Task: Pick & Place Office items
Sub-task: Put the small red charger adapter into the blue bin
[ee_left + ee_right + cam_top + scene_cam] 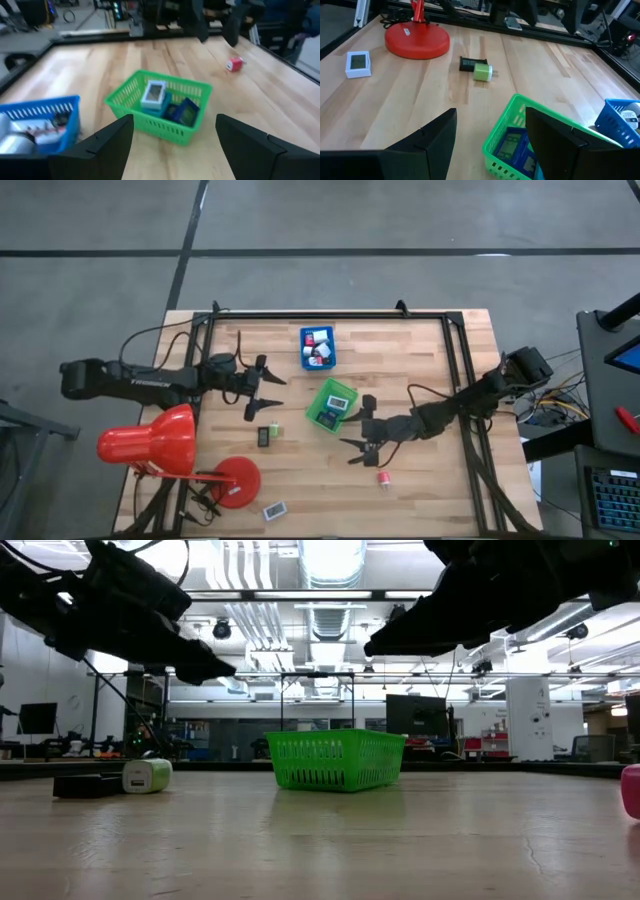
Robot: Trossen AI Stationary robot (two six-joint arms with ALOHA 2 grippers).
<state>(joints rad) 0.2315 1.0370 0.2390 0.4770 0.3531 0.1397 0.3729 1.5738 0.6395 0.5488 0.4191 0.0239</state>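
From above, left gripper (272, 391) hangs wide open and empty near the green tray (331, 404). The right gripper (358, 439) is open too, holding nothing. Right wrist view: green item (482, 71) loose on the worktop (420, 95), probably next pick.

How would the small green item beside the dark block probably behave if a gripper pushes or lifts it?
The green item looks small with rounded edges, so it is probably light and would slide on the smooth wooden table rather than tip. It appears rigid, so it should not bend. It lies against the dark block, so a push from its far side would likely move both.
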